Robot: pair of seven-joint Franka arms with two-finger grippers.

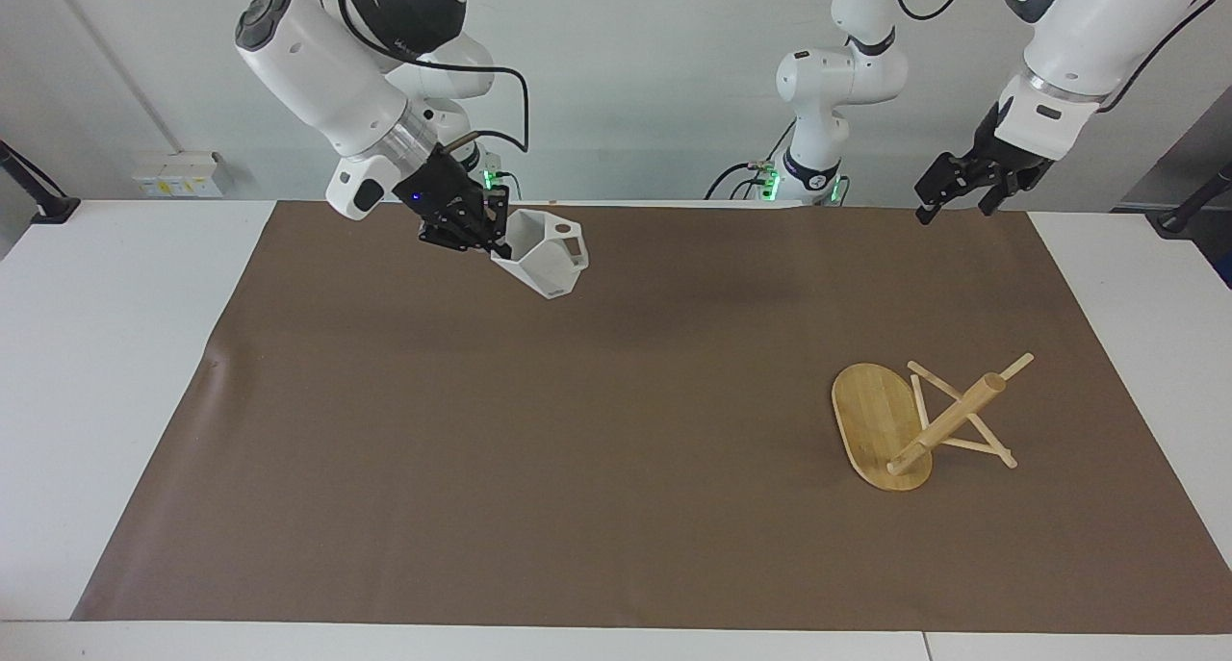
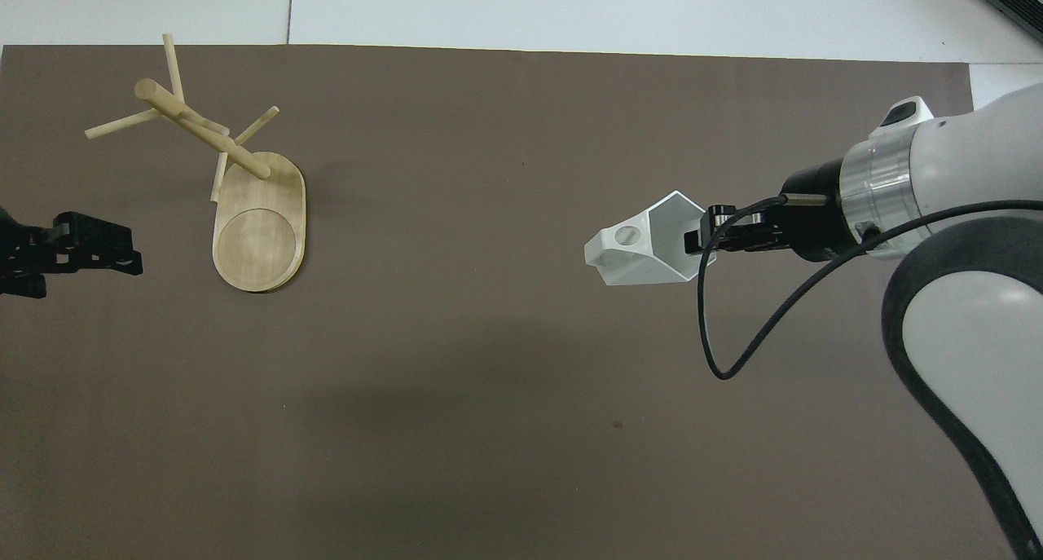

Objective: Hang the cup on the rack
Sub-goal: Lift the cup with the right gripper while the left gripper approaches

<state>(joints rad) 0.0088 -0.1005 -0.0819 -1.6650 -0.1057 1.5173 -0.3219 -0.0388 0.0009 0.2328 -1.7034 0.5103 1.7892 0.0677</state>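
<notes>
Here the right claw (image 1: 496,241) is gripping the cup (image 1: 544,253) by its rim, fingers pinched together on the wall, and holding it tilted in the air over the brown mat (image 1: 597,430) on the surface. The rack (image 1: 914,420) is standing upright on the mat toward the left arm's end, post rising from its base. The left claw (image 1: 962,191) is waiting, fingers apart, above the mat's edge.

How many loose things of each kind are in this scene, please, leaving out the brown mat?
Cups: 1, the white cup, held up in the right pincer.
Racks: 1, the bamboo rack, standing on the mat.
Total: 2.
</notes>
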